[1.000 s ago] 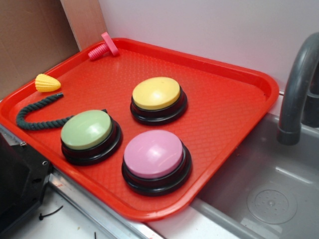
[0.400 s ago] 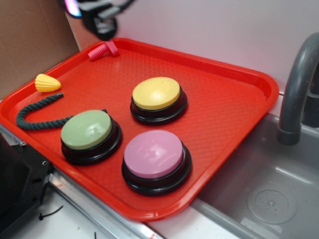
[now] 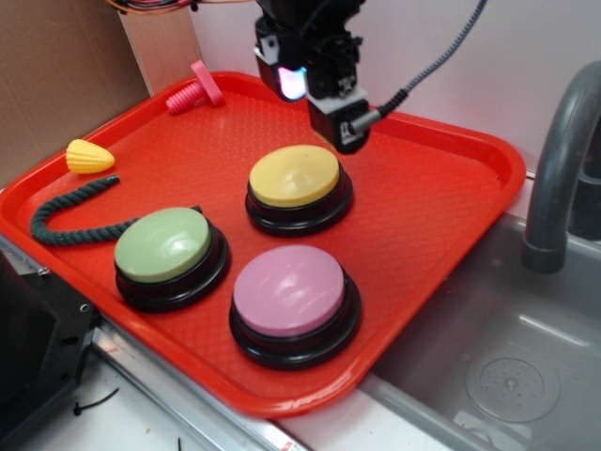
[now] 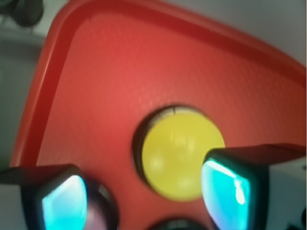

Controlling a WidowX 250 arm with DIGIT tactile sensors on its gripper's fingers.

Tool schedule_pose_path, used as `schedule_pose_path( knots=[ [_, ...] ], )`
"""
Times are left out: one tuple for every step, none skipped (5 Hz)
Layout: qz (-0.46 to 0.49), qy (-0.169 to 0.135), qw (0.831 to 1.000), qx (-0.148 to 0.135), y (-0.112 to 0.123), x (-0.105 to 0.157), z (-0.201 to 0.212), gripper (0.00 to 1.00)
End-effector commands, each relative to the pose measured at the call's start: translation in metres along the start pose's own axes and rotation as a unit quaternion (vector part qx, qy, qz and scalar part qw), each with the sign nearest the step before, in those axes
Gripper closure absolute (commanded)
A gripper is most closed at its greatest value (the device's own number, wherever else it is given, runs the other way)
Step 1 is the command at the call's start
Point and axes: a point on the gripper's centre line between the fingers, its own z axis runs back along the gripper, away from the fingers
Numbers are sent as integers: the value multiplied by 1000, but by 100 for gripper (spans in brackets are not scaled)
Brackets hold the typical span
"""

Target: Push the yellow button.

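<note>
The yellow button (image 3: 294,176), a smooth dome on a black base, sits in the middle of the red tray (image 3: 441,188). My gripper (image 3: 340,130) hangs in the air just behind and to the right of it, not touching it. In the wrist view the yellow button (image 4: 177,153) lies below, between the two lit fingers (image 4: 229,191), nearer the right one. The gripper (image 4: 146,197) is open with nothing held.
A green button (image 3: 163,246) and a pink button (image 3: 289,291) stand at the tray's front. A yellow ridged cone (image 3: 89,156), a dark rope (image 3: 66,214) and a pink screw toy (image 3: 195,91) lie at the left. A grey sink (image 3: 507,366) and faucet (image 3: 554,178) are on the right.
The gripper came in from the top left and moved right and down, to just behind the yellow button. The buttons and toys have not moved.
</note>
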Motion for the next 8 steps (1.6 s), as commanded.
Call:
schedule_pose_path(
  knots=[
    [9, 21, 1000, -16, 23, -24, -35, 0],
    [-1, 45, 999, -18, 27, -23, -46, 0],
    [-16, 51, 998, -18, 26, -16, -49, 0],
    [-16, 48, 999, -12, 28, -13, -44, 0],
    [-7, 41, 999, -1, 33, -12, -25, 0],
    [1, 33, 999, 6, 41, -11, -8, 0],
    [2, 31, 1000, -2, 46, -12, 3, 0],
    [3, 29, 1000, -5, 46, -13, 9, 0]
  ],
)
